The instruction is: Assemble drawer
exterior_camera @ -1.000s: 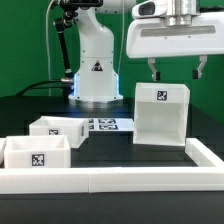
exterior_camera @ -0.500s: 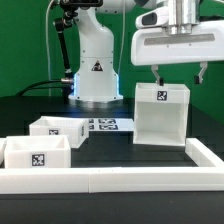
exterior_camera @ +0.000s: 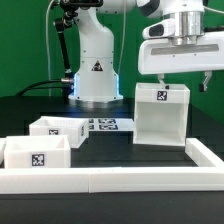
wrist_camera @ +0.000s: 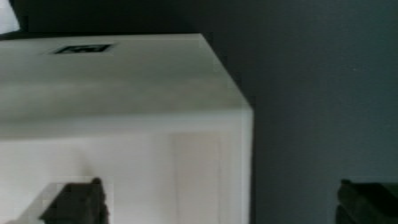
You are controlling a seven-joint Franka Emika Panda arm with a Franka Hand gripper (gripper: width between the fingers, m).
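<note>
Dark bench top [exterior_camera: 20, 125], green backdrop. A low white border wall [exterior_camera: 120, 180] runs along the near edge and turns up the edge on the exterior view's right.

Toward the near corner on the exterior view's left: two open-top drawer trays, tags facing the camera. The front tray [exterior_camera: 37, 156] sits just behind the border wall. The second tray [exterior_camera: 57, 128] sits just behind and beside it.

Mid-bench: the marker board [exterior_camera: 105, 126] lies flat. The arm's base [exterior_camera: 97, 75] stands at the far edge behind it.

Toward the right-hand edge: the drawer shell [exterior_camera: 160, 118] stands upright, tag near its top, well apart from the trays.

The gripper [exterior_camera: 182, 83] hangs over the shell with jaws spread wide and nothing held. In the wrist view the shell [wrist_camera: 125, 110] fills only one side of the span between the fingers [wrist_camera: 75, 200]. The other side is bare bench.

Risks, as judgement:
- The tool looks off-centre over the shell. A straight descent could put one finger inside the shell and one outside, astride its right wall.
- A push there could tip or skid the light shell toward the border wall.
- A pinch on one wall alone could let the shell swing when lifted.
</note>
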